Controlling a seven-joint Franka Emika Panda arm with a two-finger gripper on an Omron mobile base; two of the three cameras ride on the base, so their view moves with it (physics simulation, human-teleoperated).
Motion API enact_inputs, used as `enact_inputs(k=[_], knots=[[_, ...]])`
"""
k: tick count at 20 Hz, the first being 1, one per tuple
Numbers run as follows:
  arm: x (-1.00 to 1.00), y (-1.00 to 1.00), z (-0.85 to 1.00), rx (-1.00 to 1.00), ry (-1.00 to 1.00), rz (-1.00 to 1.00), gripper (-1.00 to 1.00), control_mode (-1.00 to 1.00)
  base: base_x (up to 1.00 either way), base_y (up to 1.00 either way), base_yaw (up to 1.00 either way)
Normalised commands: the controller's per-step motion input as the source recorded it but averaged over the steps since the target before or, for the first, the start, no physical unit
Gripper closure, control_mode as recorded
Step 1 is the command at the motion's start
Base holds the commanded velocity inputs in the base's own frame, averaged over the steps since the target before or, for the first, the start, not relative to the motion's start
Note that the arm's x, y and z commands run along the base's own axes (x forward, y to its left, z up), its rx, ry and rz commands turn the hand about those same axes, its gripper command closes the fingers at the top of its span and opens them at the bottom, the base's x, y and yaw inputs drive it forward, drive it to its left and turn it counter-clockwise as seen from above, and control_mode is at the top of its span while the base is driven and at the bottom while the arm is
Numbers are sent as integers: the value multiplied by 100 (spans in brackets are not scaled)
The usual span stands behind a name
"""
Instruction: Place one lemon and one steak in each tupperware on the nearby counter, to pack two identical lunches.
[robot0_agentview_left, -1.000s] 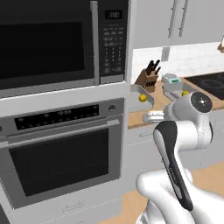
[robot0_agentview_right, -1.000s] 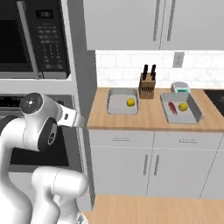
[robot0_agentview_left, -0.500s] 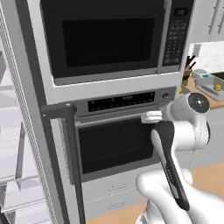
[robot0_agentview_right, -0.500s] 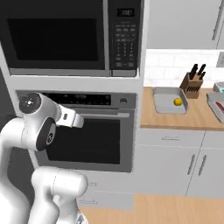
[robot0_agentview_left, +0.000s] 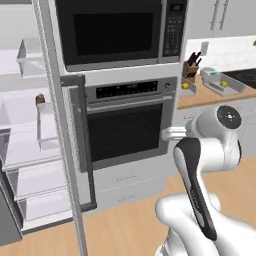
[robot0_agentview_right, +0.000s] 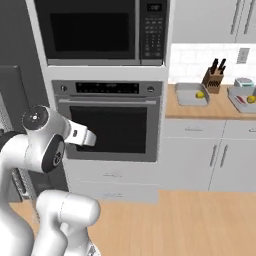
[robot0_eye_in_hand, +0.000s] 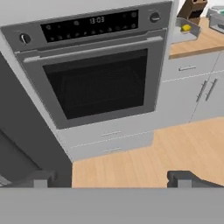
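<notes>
A built-in oven (robot0_agentview_right: 107, 122) with a microwave (robot0_agentview_right: 100, 31) above it is faced by the robot, over a light wooden floor (robot0_agentview_right: 200, 220). To the right, the counter (robot0_agentview_right: 212, 107) carries two tupperware: the nearer tupperware (robot0_agentview_right: 190, 94) holds a lemon (robot0_agentview_right: 200, 94), the farther tupperware (robot0_agentview_right: 244, 99) holds a lemon and a red piece. A knife block (robot0_agentview_right: 212, 80) stands between them. The gripper (robot0_eye_in_hand: 111, 177) is held wide open and empty, before the oven. Compared with half a second ago, the whole view is shifted: an open fridge (robot0_agentview_left: 30, 145) is now seen at the left
</notes>
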Motion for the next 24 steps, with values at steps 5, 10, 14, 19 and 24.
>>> enact_inputs(k=[5, 10, 14, 19, 24], knots=[[0, 0, 0, 0, 0, 0, -100, 100, -93, 80, 0], [0, 0, 0, 0, 0, 0, -100, 100, -60, 100, 0], [0, 0, 0, 0, 0, 0, -100, 100, -29, 100, 0], [0, 0, 0, 0, 0, 0, -100, 100, -1, 88, -3], [0, 0, 0, 0, 0, 0, -100, 100, 22, 49, -15]])
